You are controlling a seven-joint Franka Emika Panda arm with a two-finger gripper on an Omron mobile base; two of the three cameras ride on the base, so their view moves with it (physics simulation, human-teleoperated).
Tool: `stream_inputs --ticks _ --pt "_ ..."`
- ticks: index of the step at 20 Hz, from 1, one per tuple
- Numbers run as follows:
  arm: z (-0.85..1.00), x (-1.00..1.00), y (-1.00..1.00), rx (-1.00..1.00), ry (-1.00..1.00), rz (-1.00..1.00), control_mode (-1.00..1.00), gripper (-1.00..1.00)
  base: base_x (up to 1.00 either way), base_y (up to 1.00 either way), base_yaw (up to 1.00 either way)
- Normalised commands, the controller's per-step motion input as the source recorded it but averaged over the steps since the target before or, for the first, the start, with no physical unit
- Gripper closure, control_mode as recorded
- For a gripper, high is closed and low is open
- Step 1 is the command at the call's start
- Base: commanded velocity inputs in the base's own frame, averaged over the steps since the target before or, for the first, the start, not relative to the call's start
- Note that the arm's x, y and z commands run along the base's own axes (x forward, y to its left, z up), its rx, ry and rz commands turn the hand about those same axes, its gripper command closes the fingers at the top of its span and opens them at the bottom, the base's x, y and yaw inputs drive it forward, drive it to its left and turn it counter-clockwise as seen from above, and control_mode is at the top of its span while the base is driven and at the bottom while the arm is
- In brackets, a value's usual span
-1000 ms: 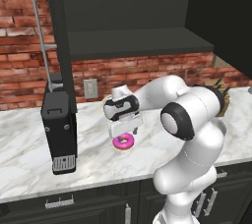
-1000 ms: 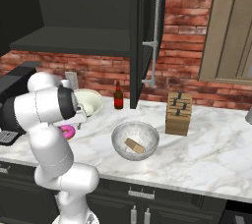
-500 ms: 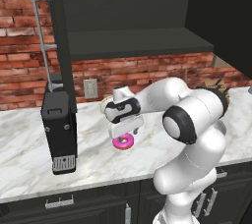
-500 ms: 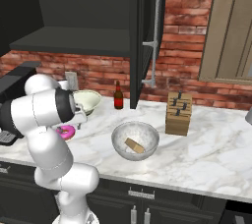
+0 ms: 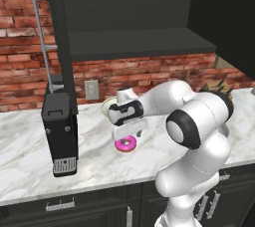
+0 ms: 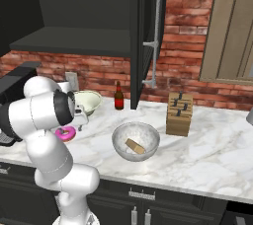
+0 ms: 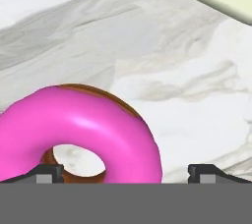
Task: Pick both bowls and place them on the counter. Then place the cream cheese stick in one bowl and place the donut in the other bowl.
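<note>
Fingers lowered, apparently straddling glossy pink donut.

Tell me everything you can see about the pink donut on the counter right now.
The donut is a small ring with glossy bright pink icing over a brown base and an open centre hole. It lies flat on the white marble counter, near the cream bowl but apart from it. The open gripper hangs just above it, not gripping.
</note>
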Motion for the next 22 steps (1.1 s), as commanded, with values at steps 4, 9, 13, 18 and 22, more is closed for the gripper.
stream_inputs --ticks 4,9,13,18,22 --pt "-0.14 -0.05 -0.07 0.00 0.00 -0.05 -1.00 -1.00 0.00 0.00 0.00" --pt "-0.11 0.00 -0.01 0.00 0.00 -0.04 -1.00 -1.00 0.00 0.00 0.00" --pt "-0.16 0.00 0.00 0.00 0.00 -0.04 -1.00 -1.00 0.00 0.00 0.00" --pt "-0.17 -0.10 -0.04 0.02 0.00 -0.04 -1.00 -1.00 0.00 0.00 0.00" --pt "-0.14 -0.16 -0.03 0.04 0.00 -0.04 -1.00 1.00 0.00 0.00 0.00"
